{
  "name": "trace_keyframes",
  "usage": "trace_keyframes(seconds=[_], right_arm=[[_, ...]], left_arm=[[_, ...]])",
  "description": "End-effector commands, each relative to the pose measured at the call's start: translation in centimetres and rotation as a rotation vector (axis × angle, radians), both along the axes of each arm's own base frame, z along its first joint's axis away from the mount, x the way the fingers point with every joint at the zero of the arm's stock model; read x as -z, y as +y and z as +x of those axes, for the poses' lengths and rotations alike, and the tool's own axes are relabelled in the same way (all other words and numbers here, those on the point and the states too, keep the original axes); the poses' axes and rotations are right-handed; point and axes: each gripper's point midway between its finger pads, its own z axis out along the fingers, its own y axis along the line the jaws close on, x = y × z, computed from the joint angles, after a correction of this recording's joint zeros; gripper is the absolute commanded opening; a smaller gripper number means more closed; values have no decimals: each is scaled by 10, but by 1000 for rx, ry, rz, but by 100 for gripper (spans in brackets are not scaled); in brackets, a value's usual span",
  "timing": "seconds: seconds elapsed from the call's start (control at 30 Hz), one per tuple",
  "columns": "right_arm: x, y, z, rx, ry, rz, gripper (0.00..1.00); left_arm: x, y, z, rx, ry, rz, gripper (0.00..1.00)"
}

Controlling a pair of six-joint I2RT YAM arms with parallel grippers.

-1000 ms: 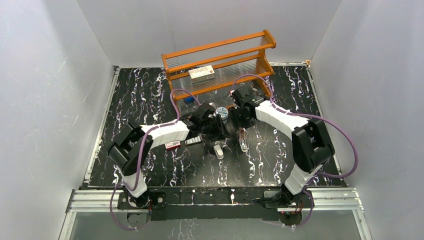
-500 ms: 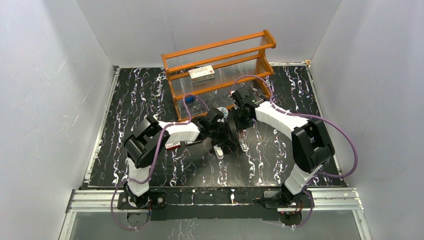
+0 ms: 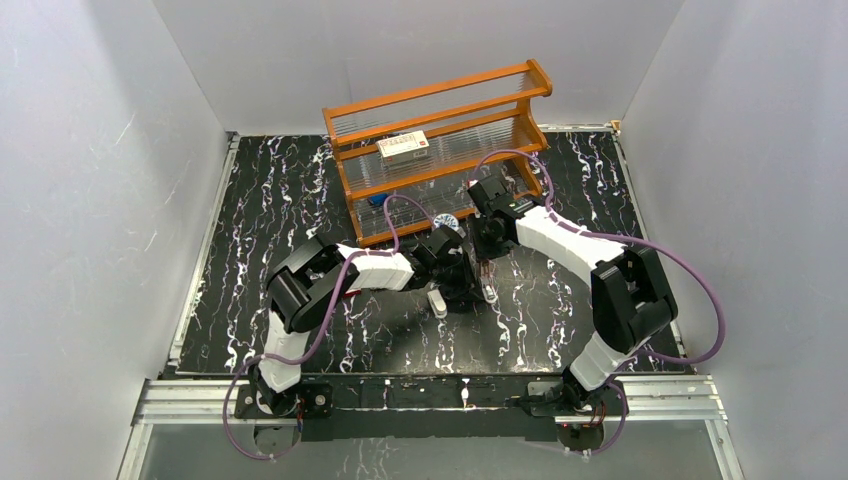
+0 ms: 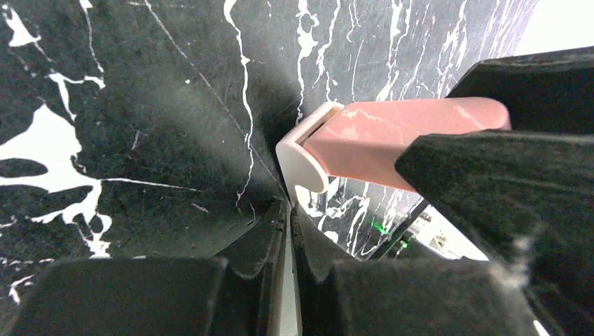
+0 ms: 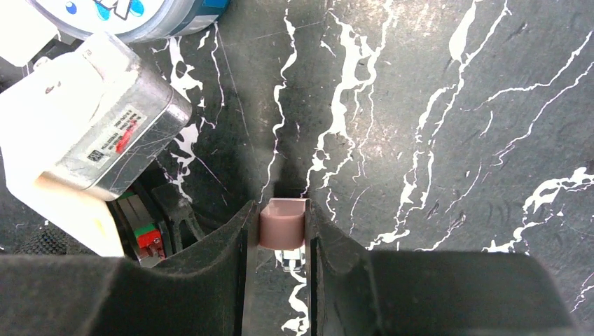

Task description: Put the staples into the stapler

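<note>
My right gripper (image 5: 280,218) is shut on the end of a peach-coloured mini stapler (image 5: 283,222) that is held tilted over the black marbled mat; in the top view this gripper (image 3: 487,264) stands over it (image 3: 489,293). My left gripper (image 4: 288,210) is shut, its tips right at the white end of that peach stapler (image 4: 392,136). A thin pale sliver shows between its fingers; I cannot tell what it is. In the top view the left gripper (image 3: 467,289) is just below the right one. The white stapler (image 3: 437,302) lies free on the mat beside it. The staples are hidden.
An orange shelf rack (image 3: 440,95) stands at the back with a larger red-and-white box (image 3: 403,147) on it. A round blue-and-white roll (image 5: 126,14) lies near the rack's foot. The left wrist's white housing (image 5: 84,133) is close to my right fingers.
My left arm has swung right and forward, covering the staples and the small box, and its gripper has come up against the peach stapler. The right gripper has stayed put.
</note>
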Motion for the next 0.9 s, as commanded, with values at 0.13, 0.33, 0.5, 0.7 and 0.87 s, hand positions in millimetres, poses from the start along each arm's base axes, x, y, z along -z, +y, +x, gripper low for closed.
trace_keyframes(seconds=[0.13, 0.33, 0.5, 0.7, 0.87], right_arm=[[-14, 3, 3, 33, -44, 50, 31], [-9, 3, 1, 43, -37, 50, 31], [-7, 2, 1, 48, -32, 46, 31], [-8, 2, -1, 58, -27, 51, 30], [-10, 4, -6, 65, -19, 77, 29]], left_arm=[[10, -2, 4, -15, -10, 27, 6], [7, -2, 2, -11, -16, 2, 12], [3, -4, 0, -11, -28, -37, 19], [16, 0, 3, -35, 1, 28, 13], [27, 7, 3, -62, 38, 97, 6]])
